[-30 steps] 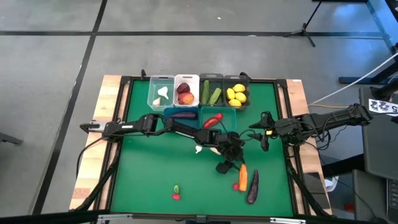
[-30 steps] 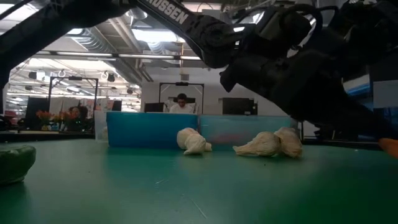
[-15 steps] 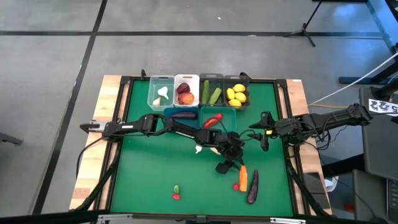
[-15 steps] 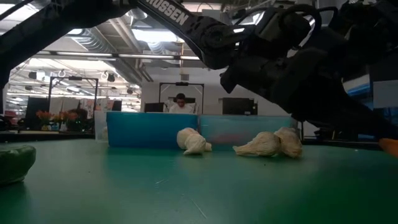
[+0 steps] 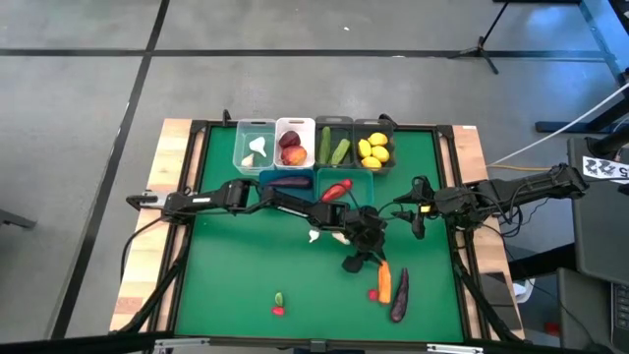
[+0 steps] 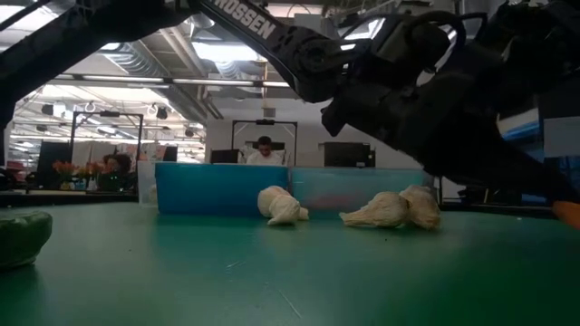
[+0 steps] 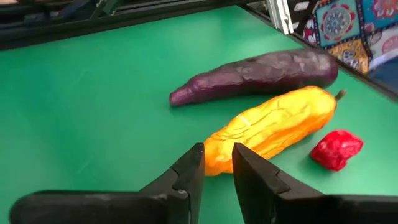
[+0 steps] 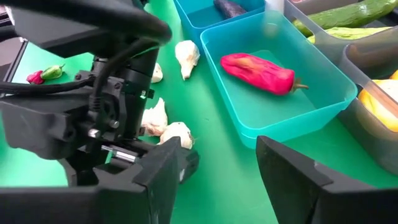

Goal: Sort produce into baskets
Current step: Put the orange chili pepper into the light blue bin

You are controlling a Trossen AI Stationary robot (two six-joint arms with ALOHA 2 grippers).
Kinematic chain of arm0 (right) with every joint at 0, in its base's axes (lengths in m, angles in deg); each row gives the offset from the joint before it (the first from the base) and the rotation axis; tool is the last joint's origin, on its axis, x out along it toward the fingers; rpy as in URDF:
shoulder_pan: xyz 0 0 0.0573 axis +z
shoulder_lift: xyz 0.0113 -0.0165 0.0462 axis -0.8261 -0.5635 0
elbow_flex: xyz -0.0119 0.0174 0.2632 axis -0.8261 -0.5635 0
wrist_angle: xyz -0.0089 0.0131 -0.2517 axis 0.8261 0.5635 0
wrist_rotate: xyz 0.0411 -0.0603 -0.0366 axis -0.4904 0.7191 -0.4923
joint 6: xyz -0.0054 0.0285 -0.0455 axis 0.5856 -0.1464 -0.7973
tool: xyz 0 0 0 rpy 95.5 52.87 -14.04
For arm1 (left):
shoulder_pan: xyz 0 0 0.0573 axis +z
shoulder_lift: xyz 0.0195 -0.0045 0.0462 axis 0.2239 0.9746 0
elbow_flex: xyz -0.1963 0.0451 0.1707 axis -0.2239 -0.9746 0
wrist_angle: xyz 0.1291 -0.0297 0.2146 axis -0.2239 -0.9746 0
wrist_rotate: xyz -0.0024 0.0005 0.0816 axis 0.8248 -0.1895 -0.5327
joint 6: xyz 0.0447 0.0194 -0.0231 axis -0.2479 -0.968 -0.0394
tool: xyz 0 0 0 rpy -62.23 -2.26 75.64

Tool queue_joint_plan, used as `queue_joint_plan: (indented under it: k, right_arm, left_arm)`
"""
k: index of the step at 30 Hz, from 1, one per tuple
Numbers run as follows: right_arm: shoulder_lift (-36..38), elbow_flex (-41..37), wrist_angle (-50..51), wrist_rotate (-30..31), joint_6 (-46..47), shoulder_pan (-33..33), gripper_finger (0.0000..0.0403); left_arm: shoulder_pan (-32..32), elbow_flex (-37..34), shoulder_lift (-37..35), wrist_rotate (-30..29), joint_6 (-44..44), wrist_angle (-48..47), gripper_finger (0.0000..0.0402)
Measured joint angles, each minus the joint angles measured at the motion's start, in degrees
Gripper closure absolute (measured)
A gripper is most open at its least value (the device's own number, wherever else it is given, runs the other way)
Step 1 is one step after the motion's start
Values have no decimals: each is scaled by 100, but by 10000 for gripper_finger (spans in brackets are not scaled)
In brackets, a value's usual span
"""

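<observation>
A green table (image 5: 236, 265) seen from above carries a row of four bins along its far edge: a clear bin (image 5: 255, 146) holding white garlic, a white bin (image 5: 294, 144) holding red peaches, a dark grey bin (image 5: 334, 145) holding green cucumbers, and a second dark grey bin (image 5: 374, 146) holding yellow lemons; just in front of that row sit a blue bin (image 5: 286, 181) with a dark purple eggplant in it and a teal bin (image 8: 273, 81) with a red pepper (image 8: 258, 72) in it.

The left arm reaches from the table's left edge across the middle; the left gripper (image 7: 216, 168) hangs low over the table toward the front right, its two fingers drawn close together with only a narrow gap and nothing between them; its tips sit just short of the end of an orange-yellow pepper (image 7: 273, 127); a second eggplant (image 7: 258, 74) lies beside the pepper, and a small red piece (image 7: 336, 149) lies on the pepper's other side.

Loose garlic cloves (image 6: 390, 209) lie on the table near the front of the teal bin, close to the left arm's wrist; another clove (image 6: 280, 206) lies apart from them.

The right gripper (image 8: 214, 165) waits near the table's right edge, fingers spread wide and empty.

A small green and red piece (image 5: 279, 304) lies near the front edge.
</observation>
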Motion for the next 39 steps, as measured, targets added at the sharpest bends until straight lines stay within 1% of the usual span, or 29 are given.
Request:
queue_joint_plan:
  k: [5,11,14,16,17,23,26,32,39]
  right_arm:
    - [-2,0,2,0,0,0,194]
    - [-1,0,2,0,-37,0,194]
    - [-2,0,2,0,-39,0,194]
    - [0,0,2,0,-39,1,194]
    - [-1,0,4,0,-39,1,194]
    - [0,0,2,48,-42,2,194]
    - [-1,0,1,52,-30,0,194]
    - [-2,0,-25,57,-5,2,194]
    - [0,0,-26,59,0,2,194]
  left_arm:
    - [-55,-4,0,-4,-358,30,279]
    - [-50,-4,0,-19,-558,-204,206]
    - [-52,-4,0,-139,-836,-155,174]
    - [-59,-4,0,-345,-943,-146,160]
    - [-59,-4,0,-356,-970,-146,156]
    - [-68,-4,36,-65,-970,-69,151]
    - [-83,-4,97,-8,-785,16,151]
    - [-22,-7,177,-13,-624,241,151]
    - [-48,-7,175,2,-554,210,151]
